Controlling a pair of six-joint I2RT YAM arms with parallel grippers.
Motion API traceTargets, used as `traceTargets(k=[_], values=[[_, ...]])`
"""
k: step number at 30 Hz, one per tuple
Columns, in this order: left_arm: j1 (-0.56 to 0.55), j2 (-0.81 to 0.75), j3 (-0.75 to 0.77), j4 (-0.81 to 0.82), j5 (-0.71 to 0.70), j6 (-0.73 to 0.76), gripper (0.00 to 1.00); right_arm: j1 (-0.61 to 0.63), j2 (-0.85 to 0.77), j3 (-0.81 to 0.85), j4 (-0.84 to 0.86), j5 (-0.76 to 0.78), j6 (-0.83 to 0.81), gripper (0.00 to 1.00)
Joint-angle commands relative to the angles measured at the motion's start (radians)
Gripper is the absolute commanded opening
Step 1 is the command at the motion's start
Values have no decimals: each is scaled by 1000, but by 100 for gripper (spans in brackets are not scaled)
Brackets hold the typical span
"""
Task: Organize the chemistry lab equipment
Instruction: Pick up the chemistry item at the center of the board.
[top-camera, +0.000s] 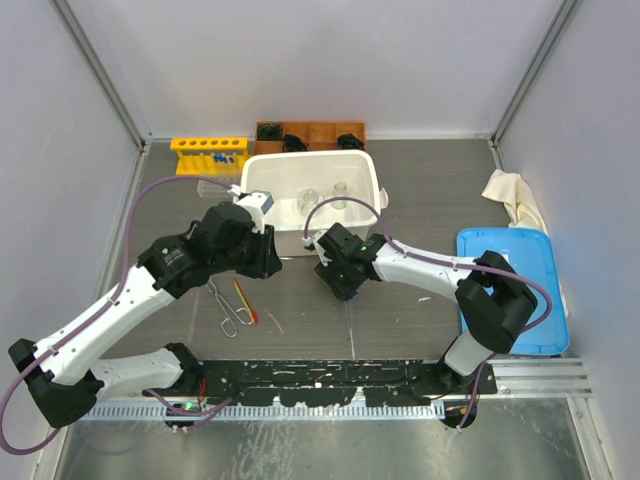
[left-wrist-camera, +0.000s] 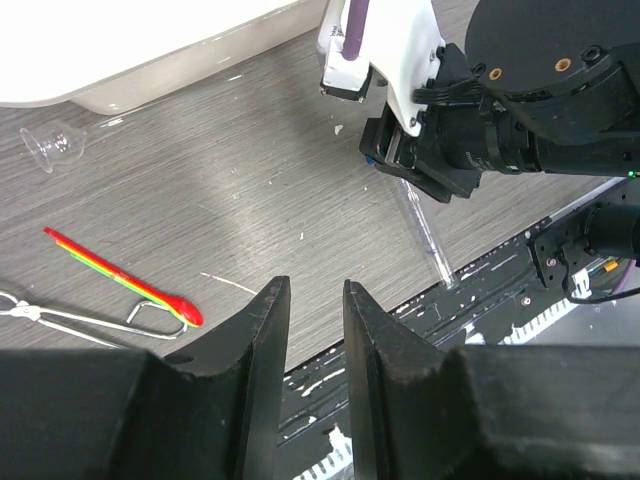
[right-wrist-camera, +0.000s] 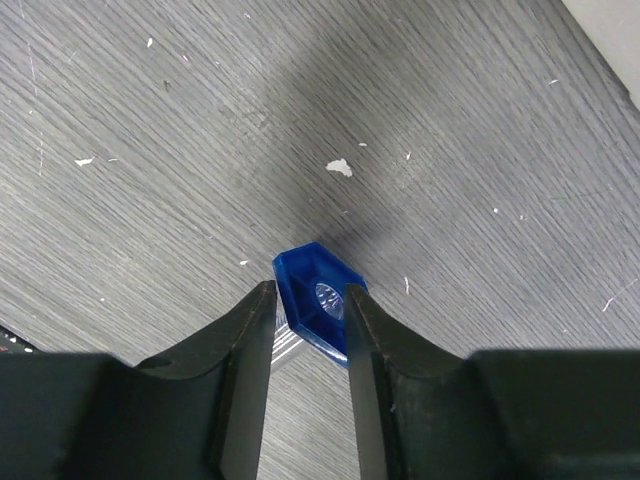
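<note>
About to pinch a test tube (right-wrist-camera: 312, 298) by its blue cap, the right fingers (right-wrist-camera: 238, 370) are still open around it; the left fingers (left-wrist-camera: 262, 350) stand slightly apart, empty, above the table (left-wrist-camera: 200, 180).

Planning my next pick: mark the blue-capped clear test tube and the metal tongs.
blue-capped clear test tube (right-wrist-camera: 318, 305), right wrist view, on its cap.
metal tongs (top-camera: 220, 305), top external view, mid-length.
</note>
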Motion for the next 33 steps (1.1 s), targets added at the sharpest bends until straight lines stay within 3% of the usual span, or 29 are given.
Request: traceTargets(k=[1, 8, 12, 21, 33], values=[[4, -16, 4, 22, -20, 3, 30, -3, 4, 42, 10, 33, 26, 36], [4, 2, 11, 33, -9, 0, 30, -3, -39, 12, 4, 74, 92, 19], [4, 21, 17, 39, 4, 0, 31, -5, -62, 1, -8, 125, 173, 1], [4, 36, 26, 31, 26, -3, 31, -7, -168, -29, -16, 130, 371, 1], [4, 41, 35, 61, 50, -28, 31, -7, -363, 56, -140, 174, 410, 1]])
